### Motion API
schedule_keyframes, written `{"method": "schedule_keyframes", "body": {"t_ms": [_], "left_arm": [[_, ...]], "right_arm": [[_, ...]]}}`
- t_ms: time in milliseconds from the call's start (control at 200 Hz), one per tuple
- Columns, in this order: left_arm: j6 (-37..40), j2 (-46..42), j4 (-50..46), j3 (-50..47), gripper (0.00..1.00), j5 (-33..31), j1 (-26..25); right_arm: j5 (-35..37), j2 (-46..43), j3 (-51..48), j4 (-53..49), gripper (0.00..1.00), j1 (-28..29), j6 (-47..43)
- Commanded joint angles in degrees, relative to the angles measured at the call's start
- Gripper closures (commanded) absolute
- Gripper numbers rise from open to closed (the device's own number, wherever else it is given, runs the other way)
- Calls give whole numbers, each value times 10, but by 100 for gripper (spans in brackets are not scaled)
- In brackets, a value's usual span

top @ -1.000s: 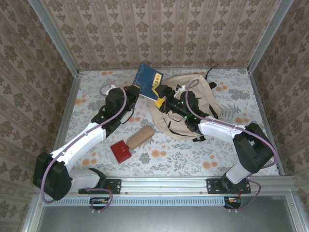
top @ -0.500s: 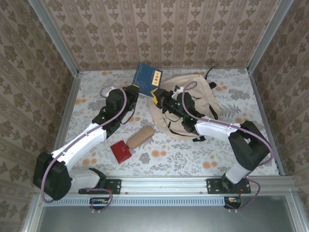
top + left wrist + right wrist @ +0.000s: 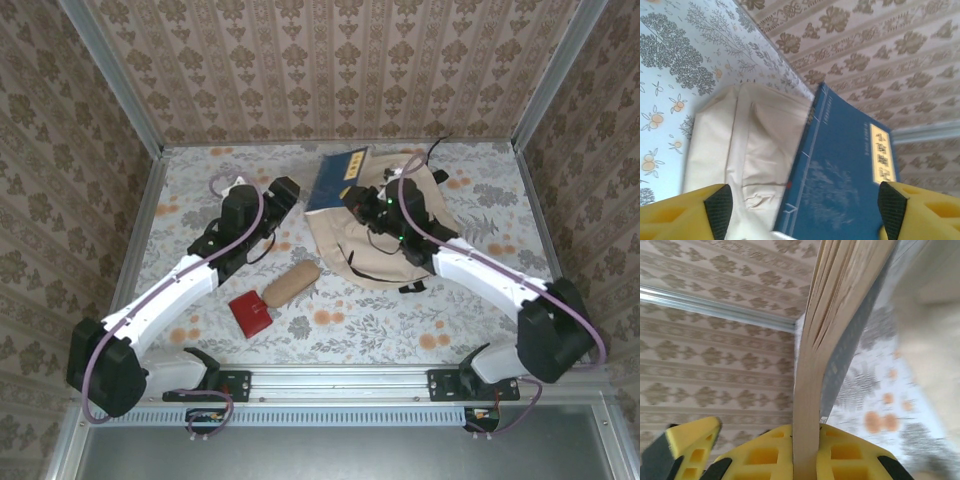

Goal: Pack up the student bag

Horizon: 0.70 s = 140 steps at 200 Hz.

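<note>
Blue hardback book (image 3: 337, 178) pinched edge-on by right hand (image 3: 805, 442) over beige fabric backpack (image 3: 345, 248); left hand (image 3: 802, 210) spread just beside. Loading step. Next, probably: carry right, over the bag.

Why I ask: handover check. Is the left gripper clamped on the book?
No, the left gripper stands wide open, not pinching the blue book.

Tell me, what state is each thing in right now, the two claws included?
left gripper: open, holding nothing
right gripper: shut on the blue book
blue book: gripped, tilted over the student bag's edge
student bag: lying on the table; open or zipped, cannot tell
tan pouch: lying on the table, unpacked
red case: lying beside the tan pouch, unpacked
</note>
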Motion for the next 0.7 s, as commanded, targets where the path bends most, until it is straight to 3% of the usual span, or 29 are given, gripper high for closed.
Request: {"method": "schedule_keyframes", "body": {"t_ms": [0,140,330,510,695], "left_arm": [[130,9,-72,36,19,34,-14],[222,47,-136,84,19,73,-40],[298,103,-199,157,19,0,-132],[327,185,-228,229,18,-36,-204],[326,300,-241,301,21,23,-248]], "right_arm": [[26,-67,40,-176,94,-34,-156],[49,-136,49,-307,95,-88,-230],[67,-206,58,-449,95,-171,-289],[68,-242,48,-514,95,-250,-322],[53,-257,31,-535,95,-327,-337]]}}
